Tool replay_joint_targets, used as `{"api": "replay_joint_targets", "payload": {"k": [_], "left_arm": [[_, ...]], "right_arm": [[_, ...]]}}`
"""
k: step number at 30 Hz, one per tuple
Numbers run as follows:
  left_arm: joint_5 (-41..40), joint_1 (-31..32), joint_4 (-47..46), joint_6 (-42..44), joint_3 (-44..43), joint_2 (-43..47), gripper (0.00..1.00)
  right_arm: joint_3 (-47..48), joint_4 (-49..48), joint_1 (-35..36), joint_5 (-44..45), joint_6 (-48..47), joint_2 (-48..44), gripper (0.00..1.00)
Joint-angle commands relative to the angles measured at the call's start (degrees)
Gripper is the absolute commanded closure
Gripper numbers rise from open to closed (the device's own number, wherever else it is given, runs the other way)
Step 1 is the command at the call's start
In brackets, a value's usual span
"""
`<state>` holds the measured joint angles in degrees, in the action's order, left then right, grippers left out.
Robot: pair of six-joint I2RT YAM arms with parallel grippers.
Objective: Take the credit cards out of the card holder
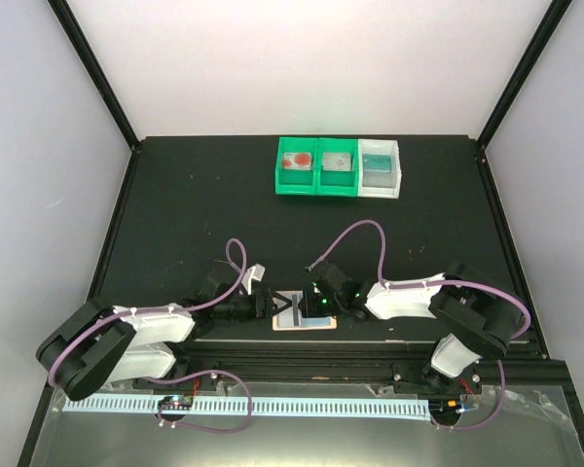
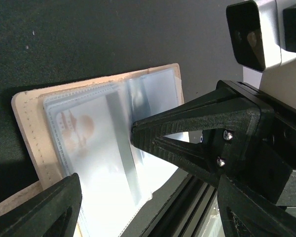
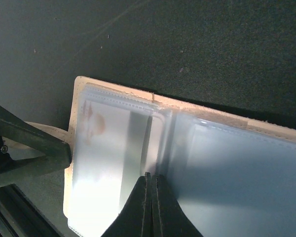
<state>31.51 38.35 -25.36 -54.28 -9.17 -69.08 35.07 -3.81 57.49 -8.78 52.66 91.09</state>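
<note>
Found the card holder (image 2: 27, 128) lying open and flat at the near edge of the counter (image 1: 195, 224), between the two arms. Noted the credit cards (image 3: 106, 148) inside its clear sleeves (one showing a reddish round mark and a grey stripe); counted none lying loose on the counter. Observed the right tool (image 3: 150, 181) pinched fully shut, with the tip pressed onto the sleeves at the fold, apparently pinning rather than gripping; could not confirm anything caught between the jaws. Observed the left tool (image 1: 277, 308) spread wide at the holder's left side, holding nothing, with one finger at the tan edge. Recorded the green bins (image 1: 316, 187) and the white bin (image 1: 381, 189) side by side at the far side, with contents too small to identify. Judged the task barely begun, with the holder opened and steadied but no card withdrawn; marked every extraction as outstanding.
</note>
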Motion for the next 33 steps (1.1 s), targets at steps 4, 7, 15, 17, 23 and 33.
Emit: {"api": "replay_joint_targets", "payload": {"k": [4,7,15,17,23,33], "left_arm": [[1.0,0.5,-6.0,-0.4,0.1,-3.5,0.23],[0.8,0.5,-5.9,-0.4,0.1,-3.9,0.22],[-1.3,0.7,0.0,0.5,0.1,0.3,0.22],[-2.2,0.7,1.7,1.1,0.1,1.3,0.21],[-2.0,0.7,-0.2,0.9,0.3,0.9,0.21],[-0.9,0.8,-3.7,-0.5,0.2,-3.7,0.20]], "right_arm": [[-2.1,3.5,0.4,0.0,0.1,2.8,0.99],[-2.1,3.4,0.4,-0.1,0.2,3.0,0.99],[-2.3,3.8,0.4,0.4,0.1,2.5,0.99],[-2.3,4.0,0.4,0.5,0.1,2.2,0.99],[-2.1,4.2,0.4,0.9,0.0,1.8,0.99],[-2.3,4.0,0.4,1.1,0.1,1.6,0.99]]}}
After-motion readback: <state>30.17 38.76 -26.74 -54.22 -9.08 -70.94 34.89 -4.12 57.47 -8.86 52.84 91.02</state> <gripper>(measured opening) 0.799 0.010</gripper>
